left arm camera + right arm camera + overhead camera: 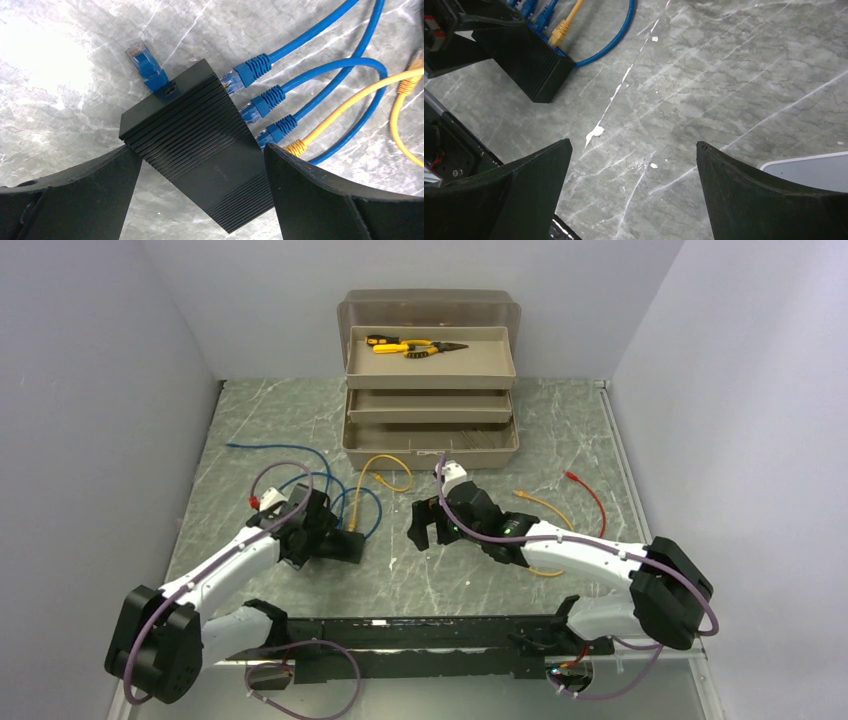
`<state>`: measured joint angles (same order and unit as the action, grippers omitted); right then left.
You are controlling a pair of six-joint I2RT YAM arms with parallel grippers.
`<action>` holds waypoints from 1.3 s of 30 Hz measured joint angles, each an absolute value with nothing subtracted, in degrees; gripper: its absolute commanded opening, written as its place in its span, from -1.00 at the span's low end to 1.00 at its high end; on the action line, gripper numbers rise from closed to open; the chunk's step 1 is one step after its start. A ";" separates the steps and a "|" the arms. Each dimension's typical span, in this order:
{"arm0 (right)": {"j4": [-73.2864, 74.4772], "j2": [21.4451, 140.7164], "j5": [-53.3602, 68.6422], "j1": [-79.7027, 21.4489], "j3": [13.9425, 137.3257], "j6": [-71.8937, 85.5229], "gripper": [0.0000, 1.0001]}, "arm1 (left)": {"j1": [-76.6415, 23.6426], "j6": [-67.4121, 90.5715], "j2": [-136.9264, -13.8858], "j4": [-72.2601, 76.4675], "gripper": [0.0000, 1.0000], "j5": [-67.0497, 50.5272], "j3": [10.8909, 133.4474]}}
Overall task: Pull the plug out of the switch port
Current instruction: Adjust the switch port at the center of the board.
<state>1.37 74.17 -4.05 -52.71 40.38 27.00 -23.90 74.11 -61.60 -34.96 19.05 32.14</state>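
On the grey marbled worktop (724,75): one switch (190,120), two arms, two end effectors, one toolbox (430,445).

Plugs counted in the left wrist view:
- Three blue plugs (252,70) and one yellow plug (296,147) sat side by side along one long edge of the switch, four in the row.
- A fifth, a lone blue plug (144,60), lay at the far short end just beside a small socket. Could not tell whether it was seated.
- One more yellow connector (411,80) lay unplugged off to the right.

One red cable (592,495) lay well apart, right of centre.

The switch was a small flat black box with a ribbed top and faint lettering. It lay flat and skewed, left of centre on the worktop.

The left end effector (200,149) stood fully open and straddled the switch, one finger (90,190) along each long side. Jaws were not closed on it, and contact could not be told. The right end effector (634,145) was equally wide open, held nothing, and hung over bare worktop just right of the switch.

The toolbox was tan, with three stepped trays open, and sat at the back. Yellow-handled pliers (425,348) lay in its top tray.

The surface showed pale veins and a few white specks. Plain pale walls (100,390) closed in the left, back and right.
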 measured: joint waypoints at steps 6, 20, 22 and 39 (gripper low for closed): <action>1.74 71.53 -4.62 -52.71 39.53 26.98 0.99 | -23.79 74.15 -64.49 -34.06 0.99 17.87 32.29; 3.92 69.32 -6.02 -52.71 38.81 26.92 0.99 | -23.42 73.56 -66.89 -31.00 0.34 17.85 32.40; 3.97 68.95 -6.20 -52.71 38.81 26.65 0.99 | -23.42 72.93 -66.78 -30.48 0.23 17.80 32.25; 6.90 66.52 -8.75 -52.71 38.83 25.39 0.99 | -23.42 65.65 -63.51 -29.76 -0.30 16.86 31.09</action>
